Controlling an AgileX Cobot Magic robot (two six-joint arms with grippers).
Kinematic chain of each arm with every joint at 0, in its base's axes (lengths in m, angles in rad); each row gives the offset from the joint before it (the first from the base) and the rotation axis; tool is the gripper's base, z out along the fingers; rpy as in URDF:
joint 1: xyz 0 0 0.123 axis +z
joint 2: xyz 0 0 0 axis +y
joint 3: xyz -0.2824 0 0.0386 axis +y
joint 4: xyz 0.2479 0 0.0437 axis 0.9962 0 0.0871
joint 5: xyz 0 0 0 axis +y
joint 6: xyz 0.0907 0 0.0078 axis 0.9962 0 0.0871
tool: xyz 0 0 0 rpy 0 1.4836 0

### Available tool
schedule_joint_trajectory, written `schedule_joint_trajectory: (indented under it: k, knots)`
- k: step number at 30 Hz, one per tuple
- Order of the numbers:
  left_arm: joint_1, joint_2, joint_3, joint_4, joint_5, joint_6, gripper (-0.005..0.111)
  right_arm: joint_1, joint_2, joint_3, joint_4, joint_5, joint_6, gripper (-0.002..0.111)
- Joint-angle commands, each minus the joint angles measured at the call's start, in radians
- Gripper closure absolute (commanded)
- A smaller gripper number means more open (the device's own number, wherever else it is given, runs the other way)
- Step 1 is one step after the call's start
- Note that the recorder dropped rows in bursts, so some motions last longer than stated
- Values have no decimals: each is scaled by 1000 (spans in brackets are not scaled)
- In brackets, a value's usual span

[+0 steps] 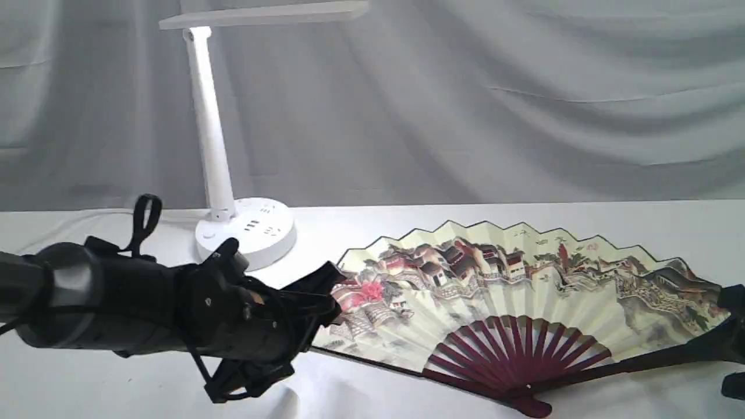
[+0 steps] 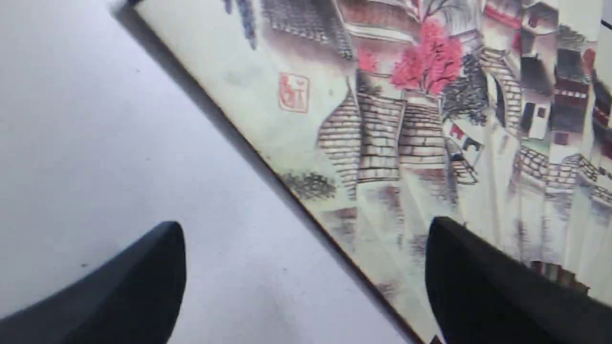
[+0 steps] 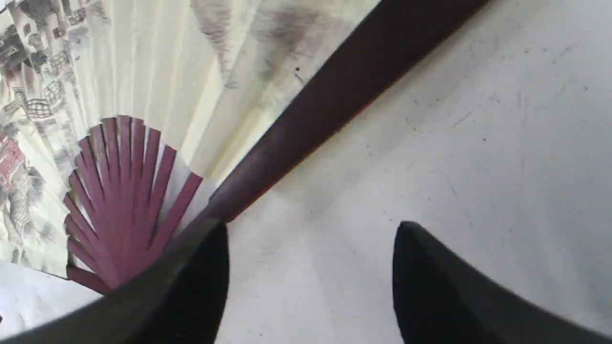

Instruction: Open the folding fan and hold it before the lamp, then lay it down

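Note:
The folding fan (image 1: 500, 291) lies spread open and flat on the white table, painted side up, its maroon ribs meeting at the pivot near the front edge. The white lamp (image 1: 209, 128) stands at the back left, clear of the fan. My left gripper (image 1: 329, 297) is open low over the fan's left end. In the left wrist view the left gripper (image 2: 304, 229) straddles the dark left guard of the fan (image 2: 406, 119). My right gripper (image 1: 732, 343) is open at the fan's right end. In the right wrist view the right gripper (image 3: 311, 228) sits beside the maroon guard (image 3: 334, 91), holding nothing.
The white table (image 1: 640, 221) runs back to a grey draped curtain (image 1: 524, 105). The lamp's round base (image 1: 247, 235) with sockets sits just behind my left arm, and its cord (image 1: 87, 214) trails off to the left.

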Motion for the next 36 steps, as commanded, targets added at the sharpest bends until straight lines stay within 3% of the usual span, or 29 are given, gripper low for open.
schedule_joint_trajectory:
  k: [1,7,14,20,25,36]
  knots:
    - [25,-44,-2,44,55,60,41,-1,-54,6,-9,2,-2,57]
    - [49,-127,-2,185,116,81,67,27,-117,6,-67,-3,-2,57]
    - [104,-218,-2,384,291,81,106,208,-172,6,-208,-64,18,57]
    - [188,-273,-2,543,498,90,107,364,-244,6,-468,-194,246,57]
    - [258,-306,-2,574,601,240,107,439,-285,6,-584,-242,387,57]
    - [401,-307,-2,570,733,454,107,468,-286,-109,-998,-92,780,65]
